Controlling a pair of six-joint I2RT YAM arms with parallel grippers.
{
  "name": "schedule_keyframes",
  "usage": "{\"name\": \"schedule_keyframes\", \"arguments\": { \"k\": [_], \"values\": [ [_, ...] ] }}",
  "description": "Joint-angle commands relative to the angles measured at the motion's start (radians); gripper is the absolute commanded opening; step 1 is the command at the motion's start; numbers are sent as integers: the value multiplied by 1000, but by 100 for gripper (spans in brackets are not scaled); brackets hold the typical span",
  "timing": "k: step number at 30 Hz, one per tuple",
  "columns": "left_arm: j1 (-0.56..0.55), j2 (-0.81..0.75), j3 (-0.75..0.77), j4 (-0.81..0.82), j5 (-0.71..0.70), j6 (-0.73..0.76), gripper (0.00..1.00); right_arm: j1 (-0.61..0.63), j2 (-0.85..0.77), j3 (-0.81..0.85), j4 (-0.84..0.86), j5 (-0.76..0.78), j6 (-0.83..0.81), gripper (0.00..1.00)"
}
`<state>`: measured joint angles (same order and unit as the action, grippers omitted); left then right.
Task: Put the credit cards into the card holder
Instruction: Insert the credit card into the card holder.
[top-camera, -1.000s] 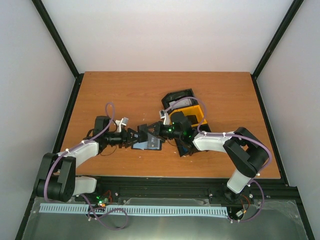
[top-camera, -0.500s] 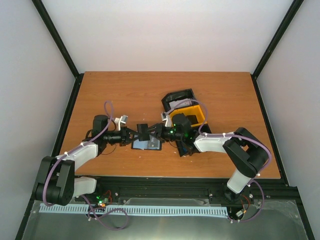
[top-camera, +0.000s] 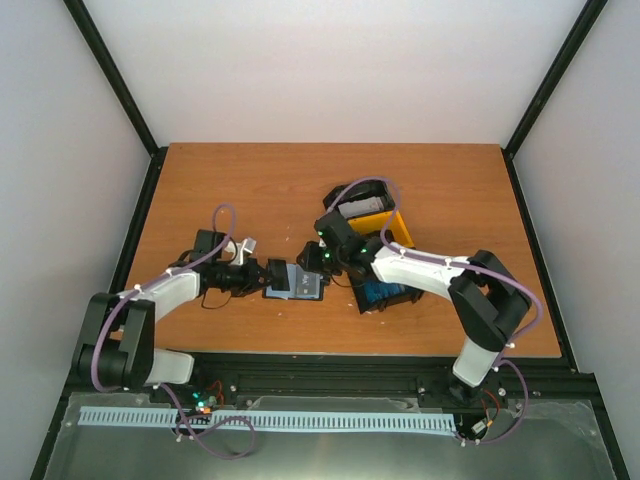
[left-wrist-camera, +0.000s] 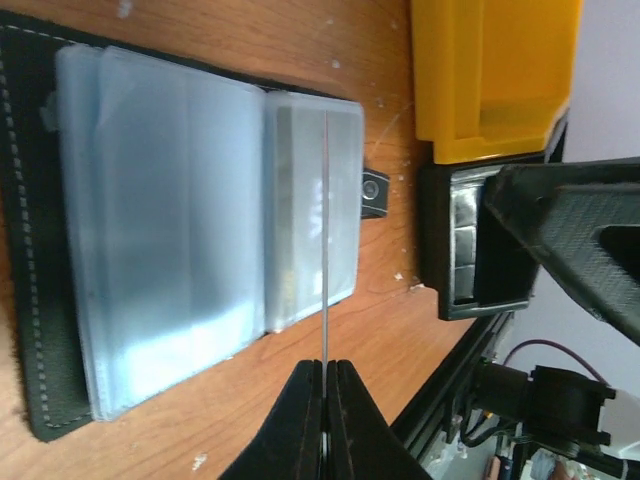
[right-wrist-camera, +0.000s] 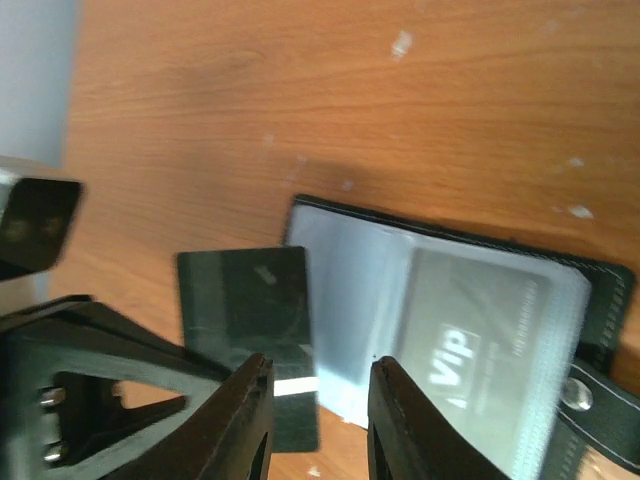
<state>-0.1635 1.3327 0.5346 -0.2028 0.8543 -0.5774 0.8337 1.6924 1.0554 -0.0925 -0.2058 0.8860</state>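
ok, left gripper (left-wrist-camera: 325, 375) is clamping down on a dark card (right-wrist-camera: 245, 300), fingers pressed together on one edge of it. in the left wrist view the card is showing edge-on as a thin line, sitting over the card holder (left-wrist-camera: 180, 220) on the side nearest the clasp (left-wrist-camera: 373, 190). can't tell whether the card's far edge is touching a pocket or sitting just above it.

card holder is lying open and flat on the table (top-camera: 250, 190), clear plastic pockets facing up. it's sitting near the front middle of the table, between the two grippers. one pocket is already holding a grey vip card (right-wrist-camera: 465, 350).

right gripper (right-wrist-camera: 318, 375) is hovering over the holder with its fingers standing apart, gripping nothing. in its own view the dark card's light stripe is showing through the gap between them.

black-and-yellow tray (left-wrist-camera: 490, 80) is sitting just beside the holder on the robot's right, not touching it. blue cards (top-camera: 385, 293) are lying in its near compartment. a grey-white stack (top-camera: 362, 208) is lying in the far black one, with the yellow compartment between the two. right arm is reaching across above the tray and hiding part of it from the top camera.
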Motion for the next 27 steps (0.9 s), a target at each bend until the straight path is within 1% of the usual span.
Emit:
{"name": "schedule_keyframes", "arguments": {
  "k": [1,5,11,14,17,27],
  "values": [
    [3,42,62,-61,-31,89,1,29,78,77,-313,142,-63,26],
    [3,123,71,-10,19,94,1,43,110,107,-381,169,-74,25],
    [4,208,76,93,49,90,1,50,127,101,-410,159,-72,24],
    [2,238,80,161,86,74,1,50,138,97,-411,141,-72,21],
    [1,260,52,234,131,50,1,49,148,94,-405,124,-72,21],
    [1,300,28,246,88,76,1,50,174,92,-395,100,-73,20]
  ]
}}
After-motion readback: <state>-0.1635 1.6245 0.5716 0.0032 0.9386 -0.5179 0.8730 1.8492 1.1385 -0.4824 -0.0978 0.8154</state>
